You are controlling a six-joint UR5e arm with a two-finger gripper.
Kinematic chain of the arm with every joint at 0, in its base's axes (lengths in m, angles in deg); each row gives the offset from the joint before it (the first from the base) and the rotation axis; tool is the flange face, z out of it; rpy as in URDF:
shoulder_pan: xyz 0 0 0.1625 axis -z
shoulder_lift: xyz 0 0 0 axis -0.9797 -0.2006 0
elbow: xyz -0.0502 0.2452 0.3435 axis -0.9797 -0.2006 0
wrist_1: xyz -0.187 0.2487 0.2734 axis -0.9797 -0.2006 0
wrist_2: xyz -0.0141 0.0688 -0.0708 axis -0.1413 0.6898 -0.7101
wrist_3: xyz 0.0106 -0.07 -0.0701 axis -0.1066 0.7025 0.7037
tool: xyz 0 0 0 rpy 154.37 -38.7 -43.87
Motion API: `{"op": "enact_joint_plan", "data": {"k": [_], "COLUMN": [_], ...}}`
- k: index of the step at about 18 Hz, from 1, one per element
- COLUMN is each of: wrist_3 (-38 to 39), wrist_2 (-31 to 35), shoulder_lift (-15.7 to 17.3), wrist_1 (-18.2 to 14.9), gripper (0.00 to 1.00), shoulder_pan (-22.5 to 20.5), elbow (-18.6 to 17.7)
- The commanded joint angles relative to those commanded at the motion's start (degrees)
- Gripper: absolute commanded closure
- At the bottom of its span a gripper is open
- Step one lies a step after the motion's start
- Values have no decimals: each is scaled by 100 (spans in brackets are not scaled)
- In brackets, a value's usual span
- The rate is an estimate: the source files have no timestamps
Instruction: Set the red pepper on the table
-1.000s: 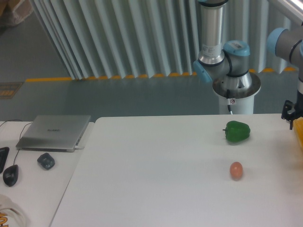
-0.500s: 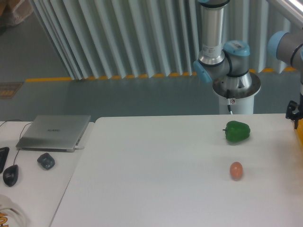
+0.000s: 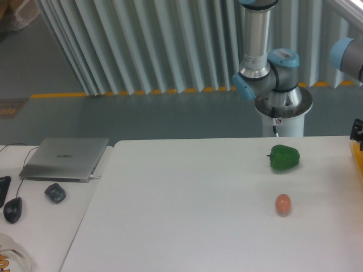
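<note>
Frankly, you cannot see the red pepper anywhere; a green pepper [image 3: 284,158] and an orange-pink egg [image 3: 283,204] sit on the table [image 3: 187,215]. The gripper [image 3: 358,130] is cropped, its jaws unreadable. Expect a light, slick pepper; grasp its widest body, gently.

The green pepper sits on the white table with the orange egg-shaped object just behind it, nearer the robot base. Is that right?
Not quite. In the camera view the egg-shaped object lies in front of the green pepper, nearer the camera, not behind it. The pepper is the one closer to the robot base. Both do rest on the white table, apart from each other.
</note>
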Motion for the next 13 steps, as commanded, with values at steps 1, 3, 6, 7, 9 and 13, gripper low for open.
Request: {"op": "enact_joint_plan", "data": {"k": [1, 3, 6, 7, 9, 13], "wrist_3": [0, -9, -9, -17, -52, -141], "wrist_2": [0, 9, 202, 280, 290, 334], "shoulder_lift": [0, -35, -193, -237, -272, -351], "wrist_1": [0, 0, 44, 53, 62, 53], "gripper": [0, 0, 0, 0, 0, 0], "shoulder_pan": [-44, -184, -220, -211, -229, -246], "elbow": [17, 0, 17, 52, 62, -9]}}
